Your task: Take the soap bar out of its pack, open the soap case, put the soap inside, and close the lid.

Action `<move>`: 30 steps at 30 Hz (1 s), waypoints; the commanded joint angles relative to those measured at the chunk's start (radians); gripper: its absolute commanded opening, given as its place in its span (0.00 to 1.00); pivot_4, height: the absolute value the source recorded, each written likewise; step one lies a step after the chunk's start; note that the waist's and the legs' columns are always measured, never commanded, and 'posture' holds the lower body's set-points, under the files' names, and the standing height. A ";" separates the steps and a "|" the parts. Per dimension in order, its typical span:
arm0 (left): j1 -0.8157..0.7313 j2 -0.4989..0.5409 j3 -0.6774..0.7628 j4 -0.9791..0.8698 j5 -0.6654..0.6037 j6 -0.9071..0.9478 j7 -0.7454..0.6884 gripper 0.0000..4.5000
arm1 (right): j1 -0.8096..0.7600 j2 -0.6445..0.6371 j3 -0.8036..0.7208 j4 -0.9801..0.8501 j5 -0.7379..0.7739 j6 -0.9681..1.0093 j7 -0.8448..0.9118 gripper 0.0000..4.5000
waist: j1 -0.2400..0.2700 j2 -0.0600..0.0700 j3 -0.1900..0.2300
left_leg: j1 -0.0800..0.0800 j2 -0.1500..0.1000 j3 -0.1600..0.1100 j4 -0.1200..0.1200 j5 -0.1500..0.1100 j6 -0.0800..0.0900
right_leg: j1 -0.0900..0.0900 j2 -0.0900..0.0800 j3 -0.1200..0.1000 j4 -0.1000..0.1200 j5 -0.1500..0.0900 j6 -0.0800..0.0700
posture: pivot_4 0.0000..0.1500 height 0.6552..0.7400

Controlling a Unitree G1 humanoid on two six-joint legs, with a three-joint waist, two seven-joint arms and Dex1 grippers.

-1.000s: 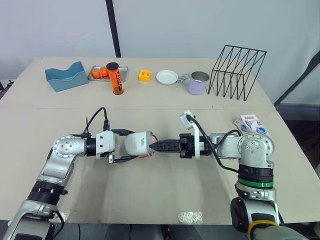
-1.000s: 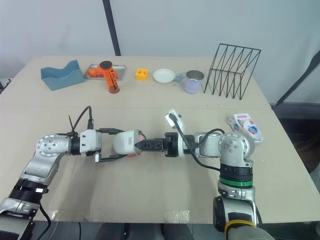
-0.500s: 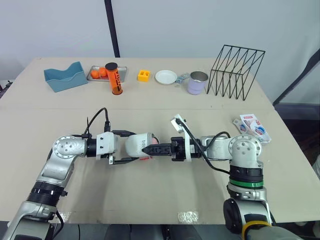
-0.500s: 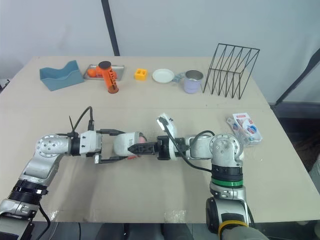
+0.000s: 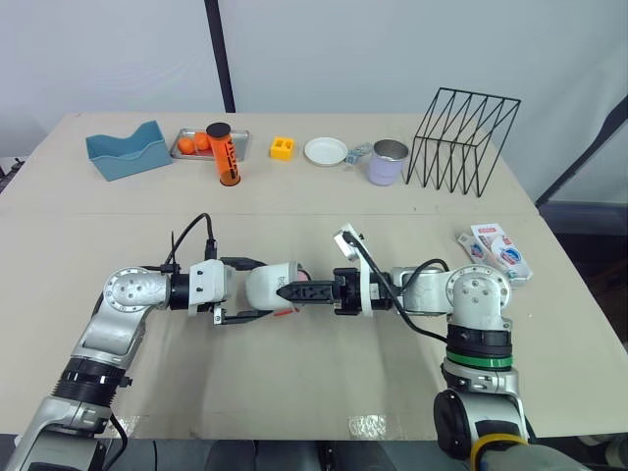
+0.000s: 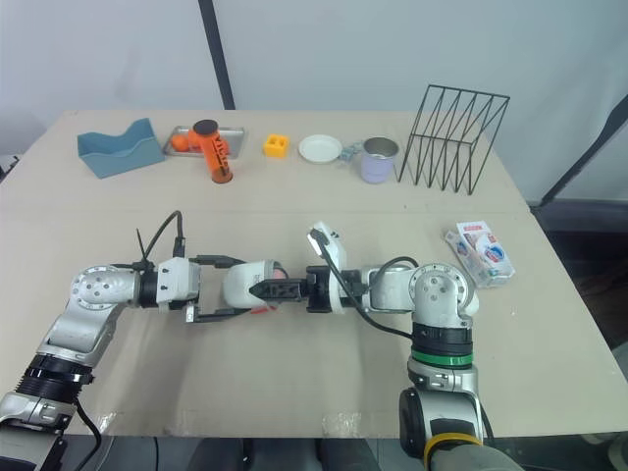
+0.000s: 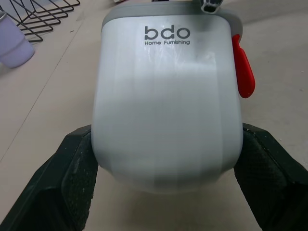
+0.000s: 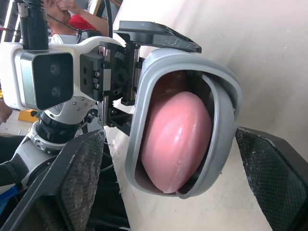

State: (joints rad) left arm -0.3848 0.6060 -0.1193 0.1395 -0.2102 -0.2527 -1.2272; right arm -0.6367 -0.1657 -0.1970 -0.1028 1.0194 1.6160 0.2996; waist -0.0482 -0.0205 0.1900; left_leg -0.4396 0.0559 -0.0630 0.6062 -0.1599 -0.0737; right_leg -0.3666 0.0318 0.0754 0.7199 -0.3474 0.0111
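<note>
The white soap case [image 5: 267, 284], marked "bdo" with a red latch [image 7: 243, 67], lies on its side just above the table. My left gripper [image 5: 250, 288] is shut on it, its fingers [image 7: 62, 187] pressing both sides. The grey-rimmed lid is ajar, and the pink soap bar [image 8: 175, 139] sits inside the mouth. My right gripper [image 5: 300, 290] is open at that mouth, with its fingers [image 8: 82, 183] spread to either side of the case. The torn soap pack [image 5: 497, 246] lies at the table's right edge.
Along the back stand a blue holder [image 5: 128, 152], a tray with oranges [image 5: 193, 143], an orange tube [image 5: 225, 155], a yellow block [image 5: 284, 148], a white plate [image 5: 326, 151], a lilac cup [image 5: 389, 163] and a black wire rack [image 5: 461, 142].
My right gripper has moved left up to the case's mouth, and its fingers now sit to either side of the case. The left gripper and case have stayed put.
</note>
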 commanded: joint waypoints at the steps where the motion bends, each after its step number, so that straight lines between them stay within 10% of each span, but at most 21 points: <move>1: -0.006 0.005 0.013 -0.036 -0.021 0.002 0.009 0.78 | -0.015 0.008 -0.006 -0.011 0.043 -0.002 -0.003 0.98 | 0.000 0.000 0.000 | 0.000 0.000 0.000 0.000 0.000 0.000 | 0.000 0.000 0.000 0.000 0.000 0.000 | 1.00 0.97; 6: -0.010 0.003 0.011 -0.031 -0.017 0.002 0.011 0.78 | -0.017 0.007 -0.005 -0.006 0.049 -0.002 -0.012 0.98 | 0.000 0.000 0.000 | 0.000 0.000 0.000 0.000 0.000 0.000 | 0.000 0.000 0.000 0.000 0.000 0.000 | 1.00 0.97; 10: -0.013 0.001 0.010 -0.026 -0.013 -0.002 0.012 0.78 | -0.020 0.009 -0.003 -0.008 0.055 -0.002 -0.016 0.70 | 0.000 0.000 0.000 | 0.000 0.000 0.000 0.000 0.000 0.000 | 0.000 0.000 0.000 0.000 0.000 0.000 | 1.00 0.97; 19: -0.014 0.000 0.008 -0.021 -0.007 -0.007 0.014 0.78 | -0.024 0.012 -0.001 -0.001 0.069 -0.002 -0.023 0.70 | 0.000 0.000 0.000 | 0.000 0.000 0.001 -0.001 0.000 0.000 | -0.001 0.000 0.001 0.000 0.000 0.000 | 1.00 0.97; 24: -0.014 -0.001 0.006 -0.019 -0.005 -0.011 0.016 0.78 | -0.019 0.008 0.018 -0.007 0.088 -0.002 -0.033 0.47 | 0.000 0.000 0.000 | 0.000 0.000 0.001 -0.001 0.000 0.000 | -0.001 0.000 0.001 0.000 0.000 0.000 | 1.00 0.97; 30: -0.013 0.001 0.005 -0.019 -0.004 -0.014 0.019 0.78 | -0.020 0.010 0.018 -0.001 0.103 -0.002 -0.045 0.46 | 0.000 0.000 0.000 | 0.000 0.000 0.002 -0.001 0.000 0.000 | -0.001 0.000 0.001 0.000 0.000 0.000 | 1.00 0.97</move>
State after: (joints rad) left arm -0.3857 0.6054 -0.1202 0.1389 -0.1963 -0.2681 -1.2094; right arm -0.6367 -0.1628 -0.1963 -0.0764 1.0751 1.6101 0.2491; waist -0.0484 -0.0204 0.1901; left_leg -0.4398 0.0561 -0.0613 0.6047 -0.1599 -0.0736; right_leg -0.3679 0.0320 0.0770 0.7197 -0.3474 0.0112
